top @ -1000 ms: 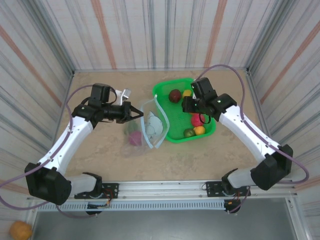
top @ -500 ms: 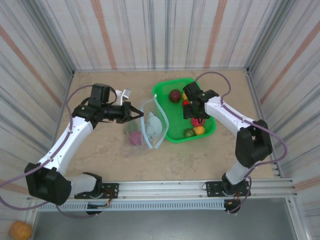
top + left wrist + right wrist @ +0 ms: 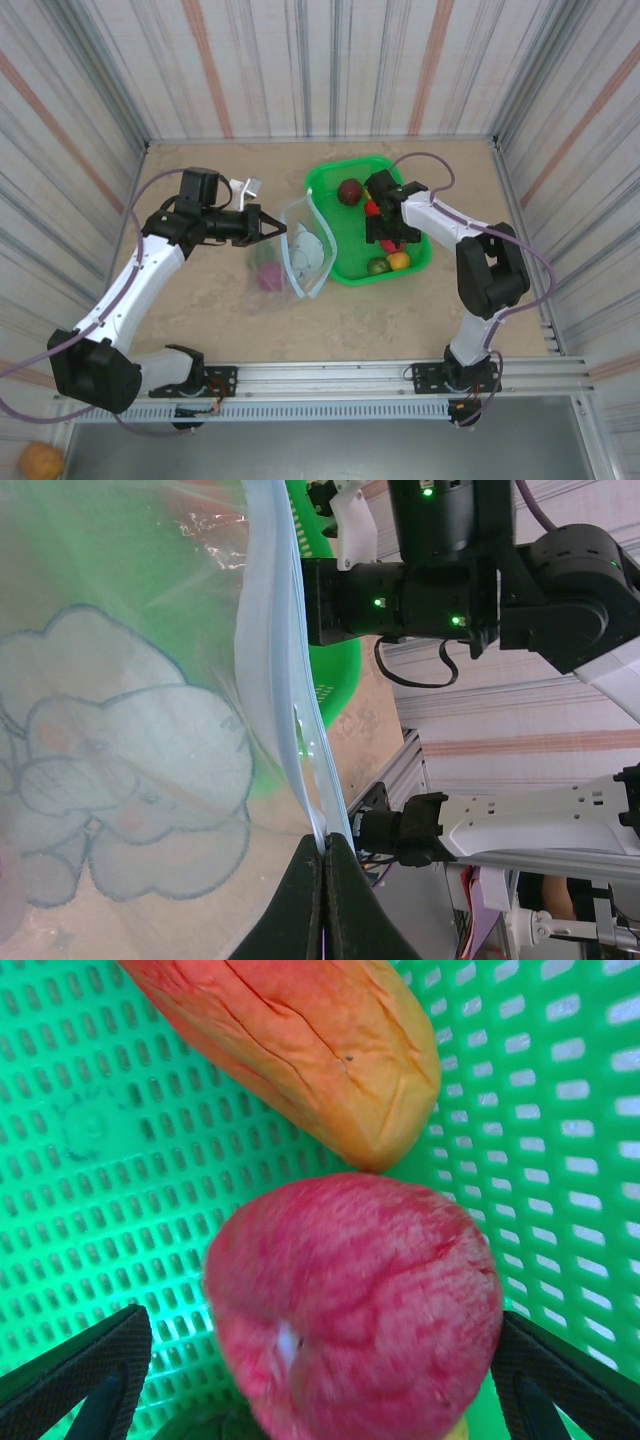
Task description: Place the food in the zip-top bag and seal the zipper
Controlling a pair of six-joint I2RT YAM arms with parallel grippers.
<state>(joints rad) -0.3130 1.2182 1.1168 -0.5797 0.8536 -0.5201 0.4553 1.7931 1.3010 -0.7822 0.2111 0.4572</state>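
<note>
Your right pincer (image 3: pixel 320 1370) straddles the mottled pink-red fruit (image 3: pixel 360 1300), spread wide, a gap on the left side only, gripping nothing; your left pincer (image 3: pixel 322 880) clamps the zip-top bag (image 3: pixel 130 740) by its pale-blue zipper (image 3: pixel 275 680).

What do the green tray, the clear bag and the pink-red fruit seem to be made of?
Green tray: rigid moulded plastic, glossy; regular slotted mesh.
Clear bag: thin soft plastic film; see-through, wrinkled glints.
Pink-red fruit: probably plastic or foam, matte; fine grainy skin.
</note>
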